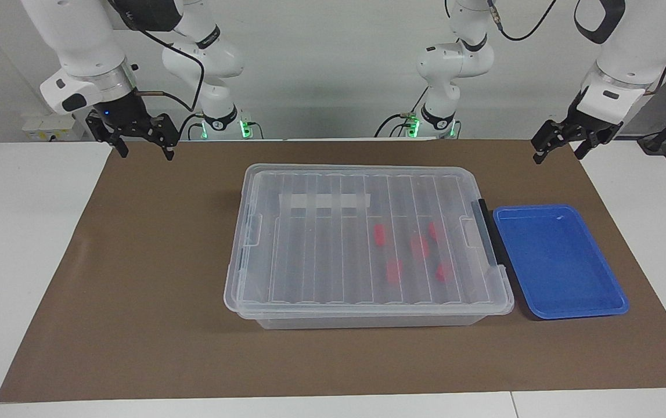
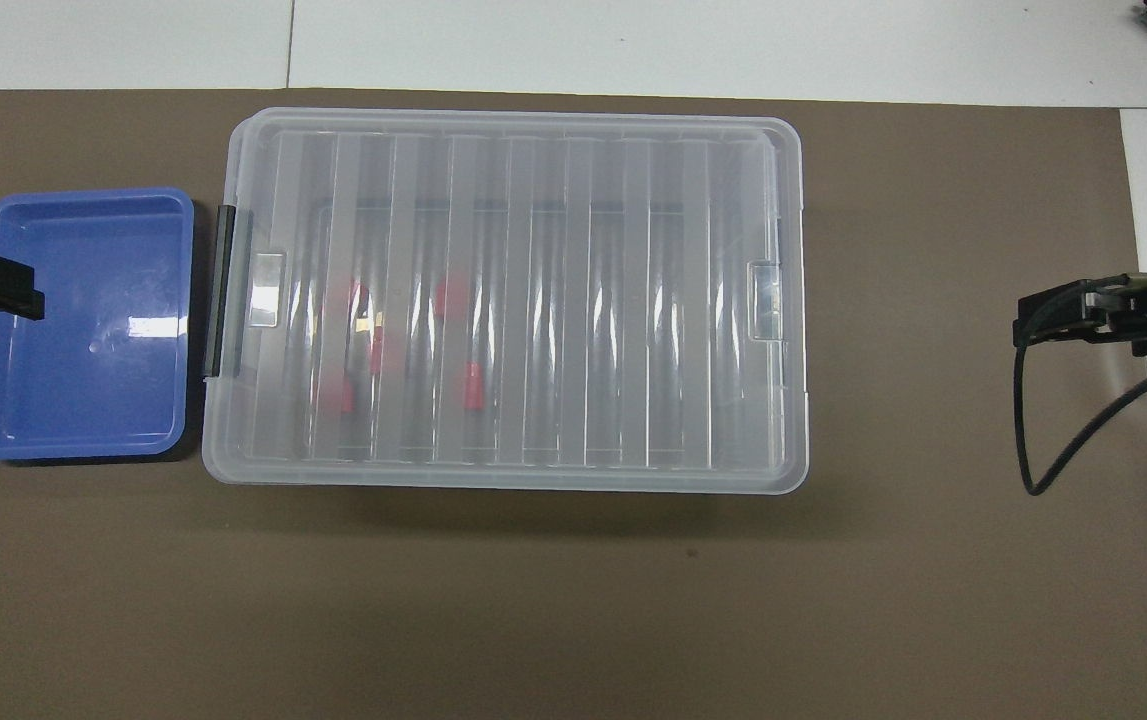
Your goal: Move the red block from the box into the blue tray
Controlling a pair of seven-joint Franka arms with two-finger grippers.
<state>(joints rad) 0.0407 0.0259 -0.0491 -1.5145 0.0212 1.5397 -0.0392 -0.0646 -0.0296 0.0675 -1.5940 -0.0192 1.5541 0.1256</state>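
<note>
Clear plastic makes up the box (image 1: 367, 249), which sits lidded at the centre of both views on a brown mat (image 1: 135, 302), its long axis running across the frame and its black latch (image 1: 492, 235) at the end that faces the blue tray (image 1: 559, 261). Through the ribbed lid (image 2: 533, 300) five red blocks (image 1: 394, 270) show as blurred shapes, clustered in the half of the box toward the tray; which way each one points cannot be told. The tray lies just beside the latch end, its long axis at right angles to that of the box. At the upper left of the facing view the right gripper (image 1: 146, 150) hangs over the mat's edge, fingers apart and holding nothing. At the upper right the left gripper (image 1: 559, 152) hangs likewise, open and holding nothing.
</note>
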